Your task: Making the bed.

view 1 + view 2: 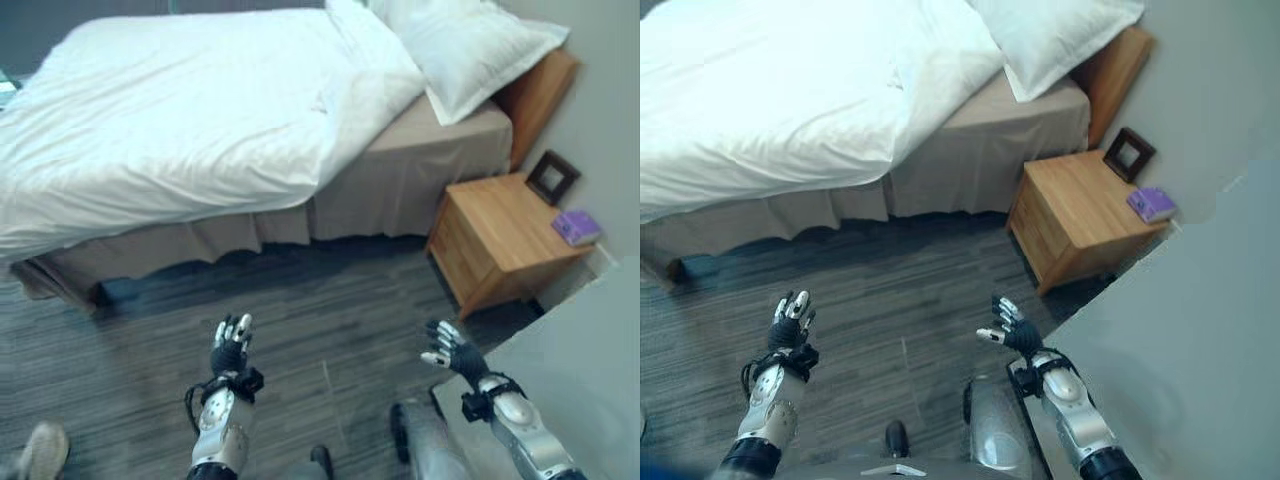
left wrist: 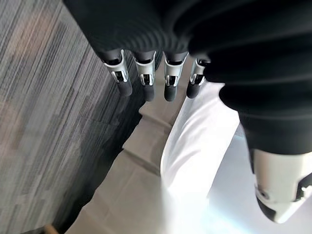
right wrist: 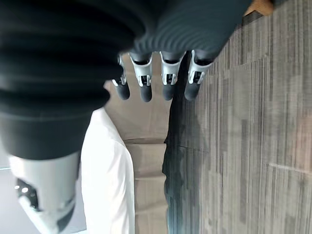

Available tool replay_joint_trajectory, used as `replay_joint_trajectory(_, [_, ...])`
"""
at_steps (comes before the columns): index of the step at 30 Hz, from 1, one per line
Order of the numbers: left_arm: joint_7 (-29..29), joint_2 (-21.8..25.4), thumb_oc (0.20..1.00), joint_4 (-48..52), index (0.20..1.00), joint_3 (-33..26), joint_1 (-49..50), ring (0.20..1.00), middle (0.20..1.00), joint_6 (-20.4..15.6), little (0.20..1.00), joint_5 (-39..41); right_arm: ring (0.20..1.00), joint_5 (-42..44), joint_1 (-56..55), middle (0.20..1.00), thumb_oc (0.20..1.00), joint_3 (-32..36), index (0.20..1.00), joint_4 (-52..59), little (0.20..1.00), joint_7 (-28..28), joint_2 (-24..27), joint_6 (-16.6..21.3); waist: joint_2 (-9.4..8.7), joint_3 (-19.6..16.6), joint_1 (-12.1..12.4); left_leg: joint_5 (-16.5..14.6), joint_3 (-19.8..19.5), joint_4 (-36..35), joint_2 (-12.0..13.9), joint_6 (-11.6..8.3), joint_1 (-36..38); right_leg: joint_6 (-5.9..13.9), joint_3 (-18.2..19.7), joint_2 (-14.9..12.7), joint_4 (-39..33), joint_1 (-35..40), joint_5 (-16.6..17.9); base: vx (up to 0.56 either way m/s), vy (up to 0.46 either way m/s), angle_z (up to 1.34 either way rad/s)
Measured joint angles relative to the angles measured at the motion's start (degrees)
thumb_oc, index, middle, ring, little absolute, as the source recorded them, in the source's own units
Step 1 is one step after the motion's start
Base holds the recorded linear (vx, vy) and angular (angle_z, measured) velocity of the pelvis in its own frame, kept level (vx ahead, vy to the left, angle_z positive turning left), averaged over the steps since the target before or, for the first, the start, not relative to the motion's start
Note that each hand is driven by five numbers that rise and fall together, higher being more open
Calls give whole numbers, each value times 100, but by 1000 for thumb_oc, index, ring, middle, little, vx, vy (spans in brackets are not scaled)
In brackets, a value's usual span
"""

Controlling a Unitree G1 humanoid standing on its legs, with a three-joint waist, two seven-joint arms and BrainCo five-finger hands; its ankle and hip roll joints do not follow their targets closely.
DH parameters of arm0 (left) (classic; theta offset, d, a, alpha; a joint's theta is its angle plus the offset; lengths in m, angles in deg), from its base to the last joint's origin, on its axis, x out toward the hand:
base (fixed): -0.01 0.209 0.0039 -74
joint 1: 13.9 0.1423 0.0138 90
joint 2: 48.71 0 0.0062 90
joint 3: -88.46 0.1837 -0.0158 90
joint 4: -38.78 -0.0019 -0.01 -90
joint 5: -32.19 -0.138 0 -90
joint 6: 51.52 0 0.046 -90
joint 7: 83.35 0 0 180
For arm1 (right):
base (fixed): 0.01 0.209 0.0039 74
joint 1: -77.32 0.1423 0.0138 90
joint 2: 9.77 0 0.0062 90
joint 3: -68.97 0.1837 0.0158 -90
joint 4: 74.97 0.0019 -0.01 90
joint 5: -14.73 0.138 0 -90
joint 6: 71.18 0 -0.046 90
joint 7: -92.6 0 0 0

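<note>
Bed (image 1: pixel 400 190): a low bed with a beige fitted base and skirt, seen across dark grey striped wood-look flooring (image 1: pixel 330 300).

White duvet (image 1: pixel 180 110): spread over most of the mattress, hanging over the near edge at the left and creased along it; its corner near the head is drawn back on a slant, so that a strip of beige sheet is left bare at the head end of the near edge.

White pillow (image 1: pixel 470 45): laid at the head of the bed, against a brown wooden headboard (image 1: pixel 540 95), its lower corner overhanging the bare beige strip.

Left hand (image 1: pixel 230 345): held up over the flooring, well apart from the bed's near edge, fingers (image 2: pixel 146 78) straight and released, nothing grasped.

Right hand (image 1: pixel 450 352): held at like height over the flooring, fingers (image 3: pixel 168 78) extended and relaxed, nothing grasped.

Wooden bedside cabinet (image 1: pixel 500 240): set just beside the head of the bed. 2 items are carried on its top: a dark-framed picture (image 1: pixel 552 177) at the far edge and a small purple box (image 1: pixel 576 227) at the right-hand corner.
</note>
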Motion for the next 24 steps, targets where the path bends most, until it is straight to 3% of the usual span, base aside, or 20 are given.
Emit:
replay_joint_trajectory(2, [1,90,1000,-12,1000,77,-22,1000,1000,5,1000,-2,1000,2,-19,1000,1000,71,1000,7,1000,-17,-19,7,-54,-34,-15,-67,-310,-187,-44,-108,-119,-142,-440,-131,-850,267,-753,298,-58,97])
replay_joint_trajectory(3, [16,263,1000,51,1000,149,-108,1000,1000,-1,1000,-12,1000,3,-80,1000,1000,222,1000,13,1000,-22,-181,19,-480,-135,-78,-116,-420,105,-608,38,-285,-131,-478,-533,-1713,397,-1248,428,-132,103])
replay_joint_trajectory(4, [17,332,1000,114,1000,104,-95,1000,1000,-43,1000,-12,1000,4,-44,1000,1000,222,1000,47,1000,-20,-159,46,-707,-142,-92,-372,-320,1387,-944,81,-555,142,-249,-797,-2036,414,-1511,557,-182,65])
replay_joint_trajectory(5, [23,322,1000,0,1000,23,-113,1000,1000,-26,1000,-7,1000,0,108,1000,1000,238,1000,3,1000,-13,-72,102,-684,-40,-91,-1046,-231,1650,-925,-35,-417,-294,-72,-818,-2241,537,-1245,576,-187,-2])
replay_joint_trajectory(6, [3,26,1000,-280,1000,-194,-116,1000,1000,22,1000,19,1000,5,237,1000,1000,214,1000,-157,1000,-105,-14,11,-379,48,-137,-1173,-228,1614,-861,-81,-303,-344,171,-721,-2013,347,-1146,433,-157,4])
replay_joint_trajectory(8, [6,-136,1000,-278,1000,-152,-109,1000,1000,2,1000,41,1000,1,134,1000,1000,173,1000,-155,1000,-118,115,-6,-37,-22,-294,-1136,-266,1542,-692,-28,-360,-385,234,-654,-2739,351,-1077,374,-148,31])
replay_joint_trajectory(9, [8,-95,1000,-164,1000,-37,-159,1000,1000,-23,1000,38,1000,-4,142,1000,1000,129,1000,-165,1000,-129,131,-20,14,-26,-290,-1125,-252,1437,-571,-27,-303,-407,318,-724,-3111,345,-1098,310,-141,35])
replay_joint_trajectory(10, [10,-89,1000,-128,1000,-15,-169,1000,1000,-25,1000,31,1000,-6,131,1000,1000,128,1000,-173,1000,-129,114,-33,-14,-33,-294,-1160,-286,1375,-517,-89,-181,-424,356,-754,-2910,336,-1114,676,-288,47])
replay_joint_trajectory(12, [13,-46,1000,-86,1000,243,-144,1000,1000,-31,1000,28,1000,-6,9,1000,1000,66,1000,-181,1000,-133,99,-81,-155,-388,-337,-1255,-586,978,-315,-445,166,-511,213,-739,-2398,570,-1225,531,-206,46])
replay_joint_trajectory(13, [7,-36,1000,67,1000,371,-130,1000,1000,-33,1000,28,1000,-10,134,1000,1000,21,1000,-237,1000,-141,98,-108,-110,-444,-313,-1282,-631,789,-54,-759,524,-494,-11,-509,-2259,619,-1250,313,-120,-2])
replay_joint_trajectory(14, [10,-34,1000,184,1000,456,-147,1000,1000,-31,1000,37,1000,-9,296,1000,1000,20,1000,-230,1000,-161,107,-102,-60,-465,-317,-1255,-661,1132,41,-816,528,-499,-47,-301,-2265,682,-1254,475,-205,-40])
replay_joint_trajectory(16, [57,-98,1000,343,1000,493,-216,1000,1000,-36,1000,51,1000,-1,442,1000,1000,249,1000,-177,1000,-284,-334,-22,-8,-543,-568,-1259,-737,2372,194,-1108,259,-660,-189,8,-2399,773,-1168,507,-415,-32])
replay_joint_trajectory(17, [68,-286,1000,193,1000,488,-506,1000,1000,-25,1000,229,1000,12,415,1000,1000,182,1000,-221,1000,-334,-604,50,-24,-536,-711,-956,-658,3666,423,-1344,-340,-1203,-532,65,-1705,720,-1636,499,-501,-18])
replay_joint_trajectory(18, [76,-405,1000,225,1000,553,-640,1000,1000,-32,1000,322,1000,35,284,1000,1000,113,1000,-241,1000,-352,-755,41,-135,-620,-722,-466,-495,4563,435,-1515,-769,-1537,-664,-17,-1585,783,-1731,466,-511,-24])
replay_joint_trajectory(19, [91,-512,1000,209,1000,679,-688,1000,1000,-43,1000,450,1000,93,168,1000,1000,116,1000,-326,1000,-347,-858,54,-98,-643,-702,204,-276,5223,675,-1403,-1088,-1736,-636,79,-1670,912,-1770,336,-323,-50])
replay_joint_trajectory(20, [157,-662,1000,221,1000,916,-639,1000,1000,-27,1000,512,1000,131,-90,1000,1000,140,1000,-423,1000,-402,-1004,59,-50,-666,-576,2042,308,5738,1206,-944,-1551,-1821,-609,166,-2208,1289,-1653,336,-323,-67])
replay_joint_trajectory(21, [222,-692,1000,221,1000,914,-562,1000,1000,-26,1000,510,1000,173,-142,1000,1000,23,1000,-428,1000,-480,-1035,43,-102,-651,-571,2942,454,5942,1154,-490,-1714,-1959,-471,138,-2336,1397,-1595,321,-187,-68])
replay_joint_trajectory(22, [236,-684,1000,203,1000,903,-589,1000,1000,-22,1000,510,1000,177,-142,1000,1000,-31,1000,-388,1000,-507,-1042,28,-163,-586,-575,2935,386,6320,1097,-539,-1965,-2086,-364,121,-2391,1411,-1518,270,-69,-69])
replay_joint_trajectory(23, [238,-646,1000,134,1000,845,-724,1000,1000,-9,1000,513,1000,182,9,1000,1000,-51,1000,-386,1000,-542,-1040,-1,-167,-380,-523,2438,282,7101,951,-987,-2393,-2136,-310,18,-2409,1528,-1413,540,-69,-75])
replay_joint_trajectory(24, [241,-632,1000,-82,1000,652,-695,1000,1000,13,1000,517,1000,194,32,1000,1000,-52,1000,-344,1000,-636,-992,11,-335,-238,-466,2222,284,6837,600,-1239,-2633,-2228,-54,-136,-2650,1883,-1496,551,-27,-77])
